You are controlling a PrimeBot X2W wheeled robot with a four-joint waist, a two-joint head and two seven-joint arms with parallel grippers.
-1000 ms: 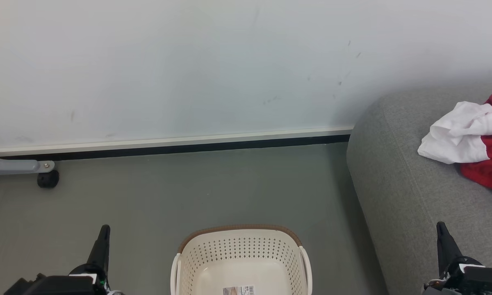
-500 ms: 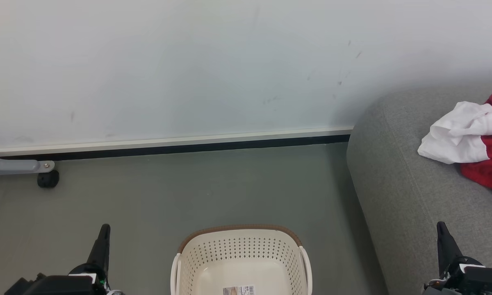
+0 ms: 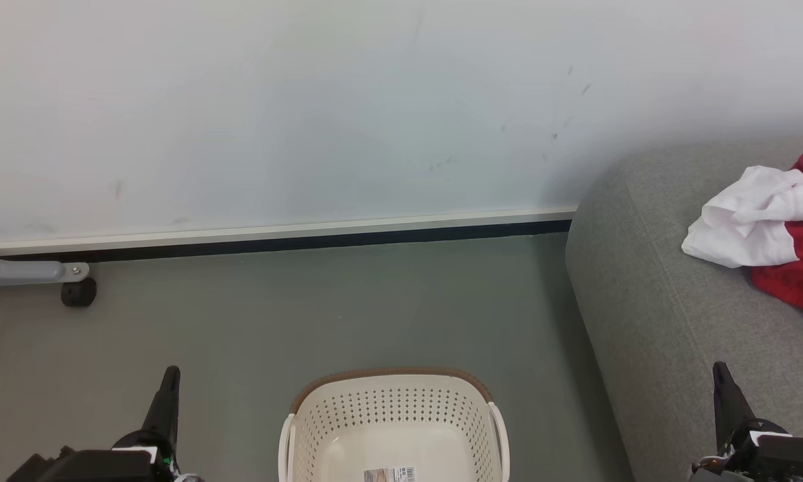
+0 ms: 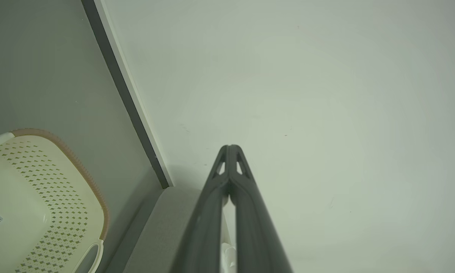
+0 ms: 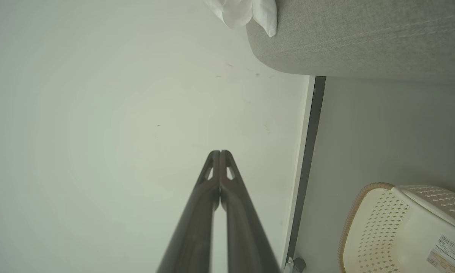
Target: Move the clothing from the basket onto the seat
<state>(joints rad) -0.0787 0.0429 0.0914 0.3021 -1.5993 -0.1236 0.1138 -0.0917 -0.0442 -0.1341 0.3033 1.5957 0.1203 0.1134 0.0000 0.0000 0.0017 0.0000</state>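
Note:
The cream perforated basket stands on the floor at the bottom centre of the head view, with only a label on its bottom. The clothing, red fabric bunched with a white piece, lies on the grey seat at the right. My left gripper is shut at the lower left, left of the basket. My right gripper is shut at the lower right, over the seat's front. In both wrist views the gripper fingers press together, left gripper and right gripper, each pointing at the wall. The basket and the basket show beside them.
A white wall with a dark baseboard runs behind the basket. A grey leg with a black caster stands at the far left by the wall. Grey floor lies between wall and basket.

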